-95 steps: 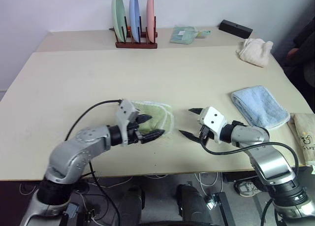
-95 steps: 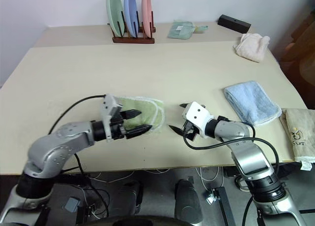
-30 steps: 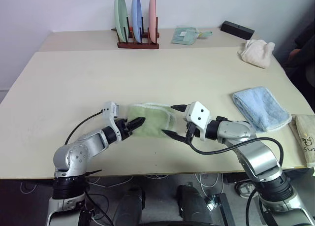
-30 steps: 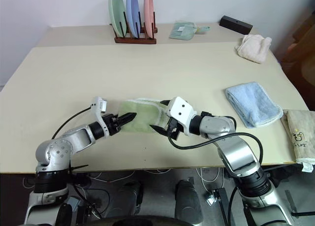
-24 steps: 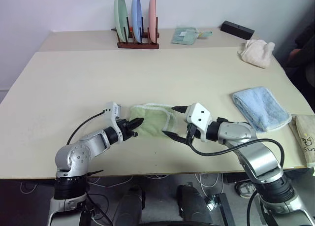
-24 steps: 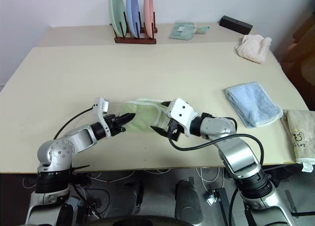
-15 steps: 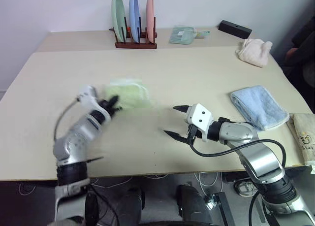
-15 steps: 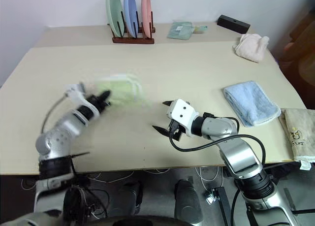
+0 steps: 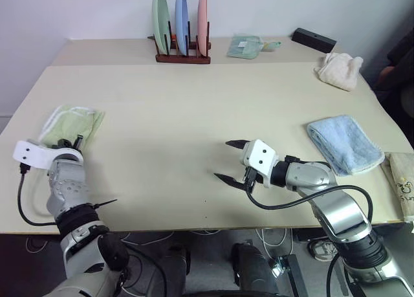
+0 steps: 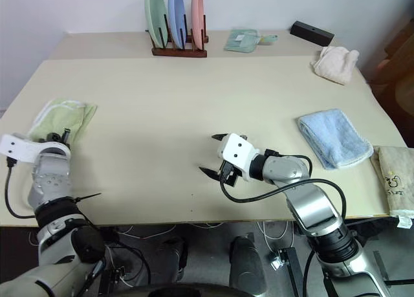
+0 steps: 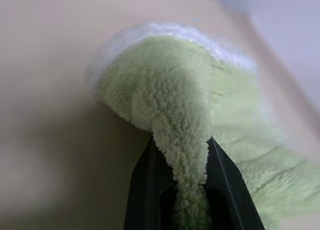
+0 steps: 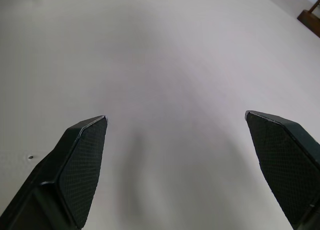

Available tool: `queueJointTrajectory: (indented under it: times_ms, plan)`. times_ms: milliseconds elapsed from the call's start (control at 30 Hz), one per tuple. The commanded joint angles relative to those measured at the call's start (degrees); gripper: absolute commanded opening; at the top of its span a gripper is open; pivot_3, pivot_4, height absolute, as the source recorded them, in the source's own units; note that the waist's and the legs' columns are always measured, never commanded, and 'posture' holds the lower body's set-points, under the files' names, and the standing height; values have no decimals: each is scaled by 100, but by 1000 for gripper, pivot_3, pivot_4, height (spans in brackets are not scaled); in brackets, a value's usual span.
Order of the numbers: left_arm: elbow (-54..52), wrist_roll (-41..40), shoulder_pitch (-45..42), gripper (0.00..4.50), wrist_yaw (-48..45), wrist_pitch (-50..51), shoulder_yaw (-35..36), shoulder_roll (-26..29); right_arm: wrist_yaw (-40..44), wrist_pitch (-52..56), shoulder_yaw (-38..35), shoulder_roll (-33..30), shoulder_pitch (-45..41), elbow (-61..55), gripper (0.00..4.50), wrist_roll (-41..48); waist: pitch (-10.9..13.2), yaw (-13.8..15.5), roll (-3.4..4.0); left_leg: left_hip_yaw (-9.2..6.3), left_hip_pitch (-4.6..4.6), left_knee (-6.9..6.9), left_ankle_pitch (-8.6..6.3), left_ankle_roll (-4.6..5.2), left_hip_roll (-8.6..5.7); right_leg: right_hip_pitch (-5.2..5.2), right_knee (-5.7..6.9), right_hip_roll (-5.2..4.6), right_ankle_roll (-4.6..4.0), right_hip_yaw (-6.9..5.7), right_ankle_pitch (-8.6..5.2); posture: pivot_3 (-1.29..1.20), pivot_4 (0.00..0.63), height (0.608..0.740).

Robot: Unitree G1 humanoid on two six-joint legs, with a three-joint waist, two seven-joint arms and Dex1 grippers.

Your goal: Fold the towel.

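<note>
Light green terry cloth, the towel (image 9: 72, 123), lay bunched near the left edge of the pale worktop (image 9: 194, 116), its whitish trim showing along the upper side of the heap. The left pincer (image 11: 181, 155) was closed on it: in the left wrist view a ridge of the fluffy pile was squeezed between the two black fingers (image 11: 145, 180), with the rest of the cloth spreading out beyond them onto the surface. From the head camera the left arm reached out to the worktop's left edge, its wrist just beside the near end of the towel.

The right pincer (image 9: 229, 160) hovered over bare worktop near the middle front, well apart from the towel. Its two black fingers (image 12: 80, 165) were spread wide and held nothing.

A light blue towel (image 9: 343, 142) lay folded on the right side of the worktop. A cream-white cloth (image 9: 337, 69) sat crumpled farther back on the right. At the far edge a wooden rack (image 9: 183, 56) held three plates upright, green, blue and pink. Beside it lay a small pale green packet (image 9: 244, 46), and a black box (image 9: 313, 38) sat further right. A beige printed cloth (image 9: 401, 184) showed at the right margin.
</note>
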Motion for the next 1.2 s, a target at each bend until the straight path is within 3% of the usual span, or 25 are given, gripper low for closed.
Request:
queueJointTrajectory:
  times_ms: [33,233,400,633,833,1200]
  plan:
    - [-466,-151,66,1527,15,-87,-73,-30,-1,-149,-56,-14,17,-43,4500,-28,-1,-22,-1,0,0,0,0,0,0,0,1,0,0,0,0,0,150,740]
    - [-964,-153,419,4444,274,90,-50,36,43,-219,-83,-41,13,31,4500,-20,-1,-45,-1,0,2,-2,0,0,0,-1,2,0,0,1,0,0,150,740]
    - [-1646,347,913,4444,-3,-37,-327,699,126,-309,-180,-145,54,116,4500,6,3,-59,-7,0,4,-7,0,0,4,-7,5,3,0,1,0,0,150,740]
    - [-2788,1116,1443,4444,-2216,153,-2530,1681,14,-274,-535,-249,290,301,4500,62,5,127,-18,0,0,-1,1,-4,-5,12,-10,0,-9,3,-3,0,150,740]
    - [-3161,1772,1801,4444,-3621,13,-4238,1891,-125,-348,-1243,-381,613,655,4500,163,8,1,-12,1,1,-11,0,-3,-4,3,-7,0,-16,6,-7,0,150,740]
    - [-2792,2196,1772,4444,-4079,-207,-4709,1408,-38,-519,-2051,-636,1059,916,4500,325,11,-21,-7,1,-1,-9,1,-1,0,0,-1,2,-4,6,-2,0,150,740]
